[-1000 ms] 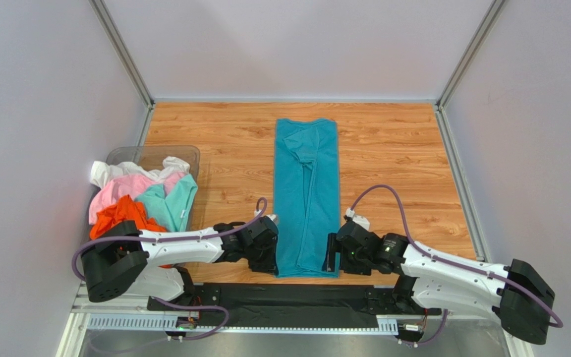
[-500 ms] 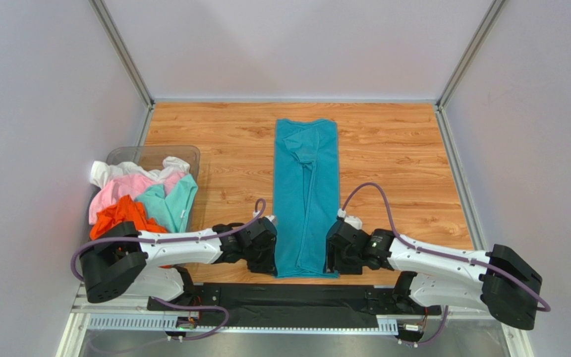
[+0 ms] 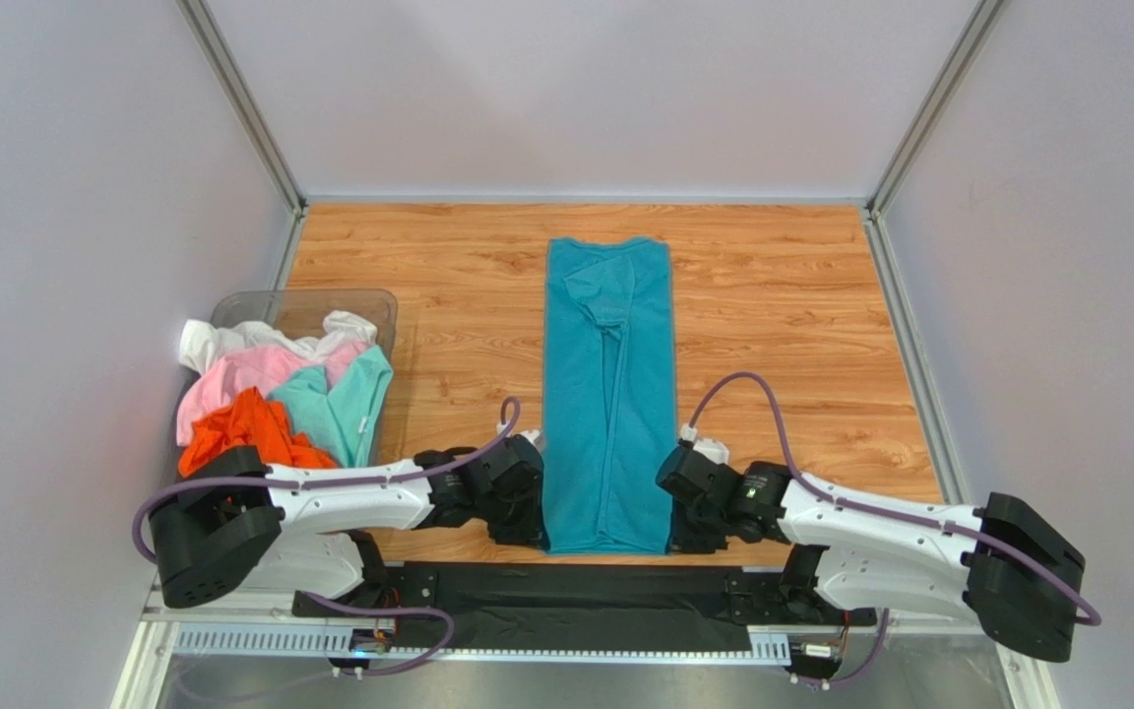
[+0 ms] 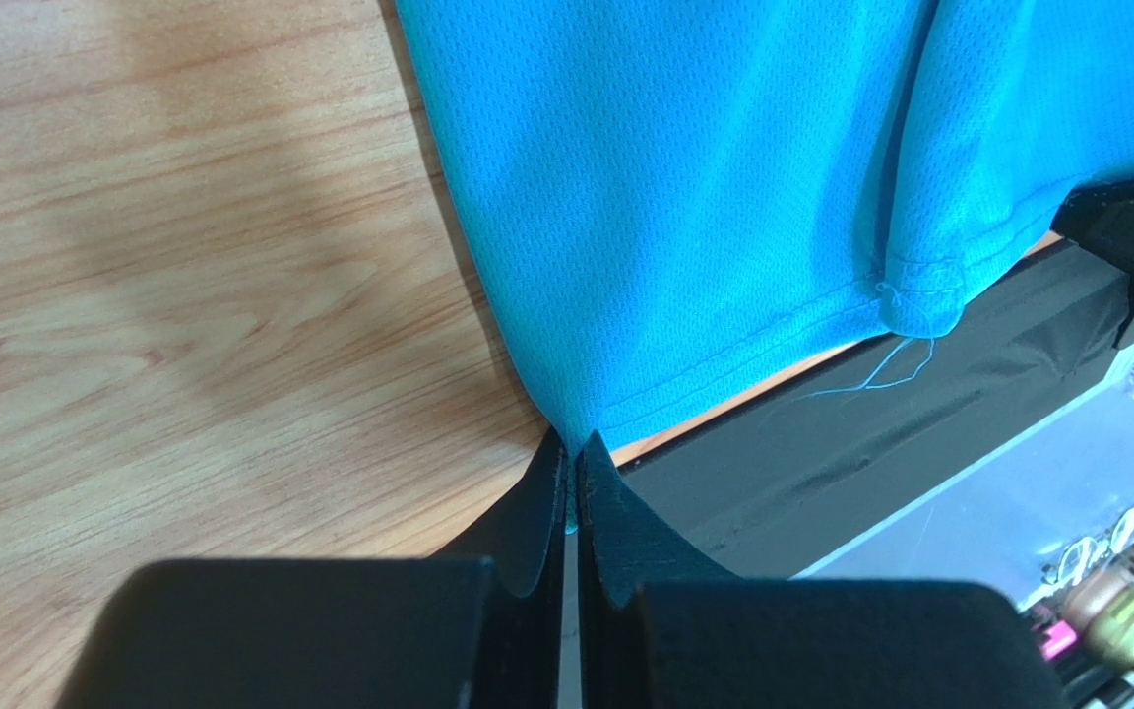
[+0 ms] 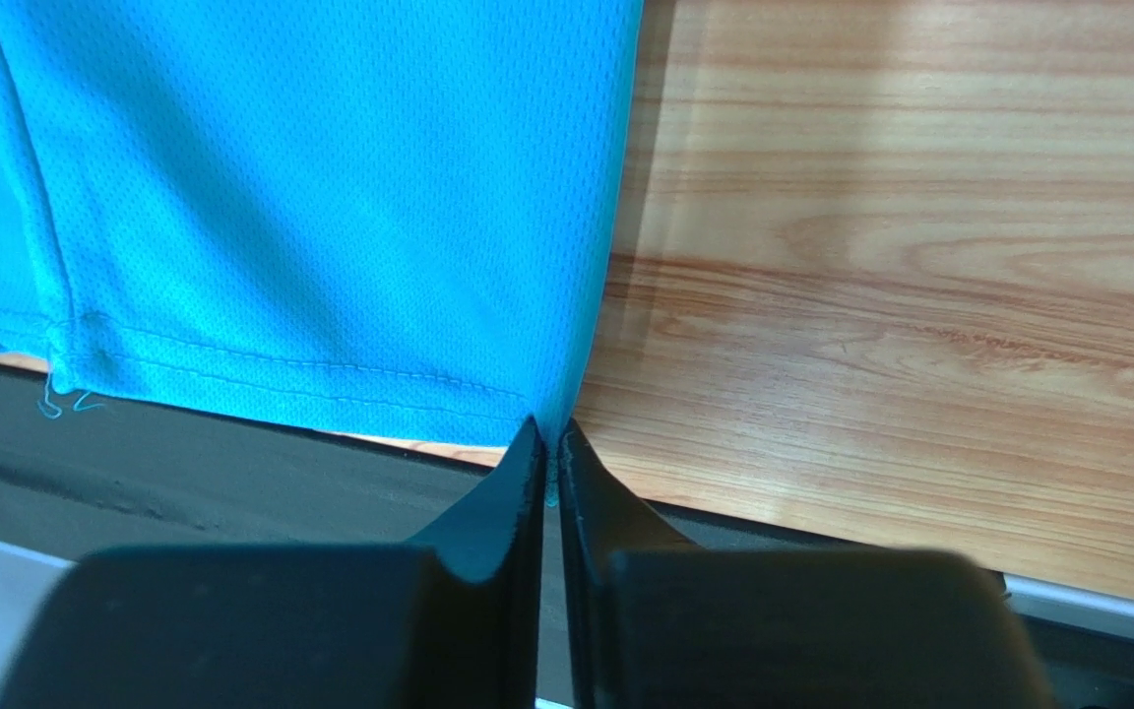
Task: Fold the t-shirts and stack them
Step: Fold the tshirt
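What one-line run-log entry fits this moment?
teal t-shirt: folded strip on table | left jaws: shut on its near left corner | right jaws: shut on its near right corner | other shirts: heaped in bin

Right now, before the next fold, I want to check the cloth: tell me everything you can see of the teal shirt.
The teal shirt is a fine mesh-like knit, folded lengthwise into a long narrow strip lying flat on the wooden table, running from near the far side to the near edge. A loose thread hangs from its stitched near hem. The left gripper and right gripper each pinch one near corner, jaws shut.
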`<state>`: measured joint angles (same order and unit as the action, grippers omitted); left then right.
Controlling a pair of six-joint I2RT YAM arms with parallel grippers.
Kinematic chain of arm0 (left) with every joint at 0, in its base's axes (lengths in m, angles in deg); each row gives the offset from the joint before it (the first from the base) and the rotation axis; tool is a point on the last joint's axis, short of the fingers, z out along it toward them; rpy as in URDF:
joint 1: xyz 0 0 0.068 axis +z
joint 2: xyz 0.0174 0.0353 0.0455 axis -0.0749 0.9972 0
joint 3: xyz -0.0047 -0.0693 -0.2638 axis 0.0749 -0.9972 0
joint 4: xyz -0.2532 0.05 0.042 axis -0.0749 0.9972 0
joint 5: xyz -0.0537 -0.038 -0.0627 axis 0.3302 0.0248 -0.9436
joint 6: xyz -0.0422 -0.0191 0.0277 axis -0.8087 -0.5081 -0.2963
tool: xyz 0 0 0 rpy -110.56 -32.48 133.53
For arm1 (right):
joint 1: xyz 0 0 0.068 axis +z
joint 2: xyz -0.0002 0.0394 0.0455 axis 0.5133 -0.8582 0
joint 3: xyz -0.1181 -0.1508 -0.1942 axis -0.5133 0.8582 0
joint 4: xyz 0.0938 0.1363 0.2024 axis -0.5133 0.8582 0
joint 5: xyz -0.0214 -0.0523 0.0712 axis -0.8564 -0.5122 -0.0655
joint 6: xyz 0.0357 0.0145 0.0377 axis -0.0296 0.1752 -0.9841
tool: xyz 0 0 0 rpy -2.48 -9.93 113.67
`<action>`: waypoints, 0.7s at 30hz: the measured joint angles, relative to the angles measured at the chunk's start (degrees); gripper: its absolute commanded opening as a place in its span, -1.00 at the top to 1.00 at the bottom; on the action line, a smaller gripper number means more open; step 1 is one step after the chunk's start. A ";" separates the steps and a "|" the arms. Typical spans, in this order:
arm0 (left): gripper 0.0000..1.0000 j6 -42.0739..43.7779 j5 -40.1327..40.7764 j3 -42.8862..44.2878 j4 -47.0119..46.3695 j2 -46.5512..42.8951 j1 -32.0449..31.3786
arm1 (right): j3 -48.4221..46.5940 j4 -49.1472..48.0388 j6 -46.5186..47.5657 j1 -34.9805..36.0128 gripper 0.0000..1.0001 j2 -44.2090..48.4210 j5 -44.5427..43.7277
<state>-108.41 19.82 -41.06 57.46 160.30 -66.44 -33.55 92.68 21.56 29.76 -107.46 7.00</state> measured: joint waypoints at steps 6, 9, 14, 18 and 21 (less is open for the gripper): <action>1.00 -0.04 -0.20 -1.05 -0.50 -1.11 -0.02 | 2.78 -1.18 -0.15 0.04 1.00 4.42 0.74; 1.00 -0.09 -0.26 -1.62 -0.55 -1.86 -0.02 | 3.89 -1.68 -0.15 0.04 0.99 6.23 1.16; 1.00 -0.11 -0.26 -2.27 -0.76 -2.71 -0.02 | 5.53 -1.75 -0.20 0.04 0.99 9.31 1.53; 1.00 0.00 -0.44 -2.60 -0.76 -3.30 -0.02 | 6.84 -1.75 -0.28 0.04 1.00 12.11 1.81; 1.00 0.11 -0.79 -2.60 -0.72 -4.11 -0.02 | 7.13 -1.31 -0.11 0.04 0.99 13.81 2.58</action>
<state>-108.30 19.03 -43.67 56.73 156.19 -66.47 -26.43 91.37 21.45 29.80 -93.65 9.58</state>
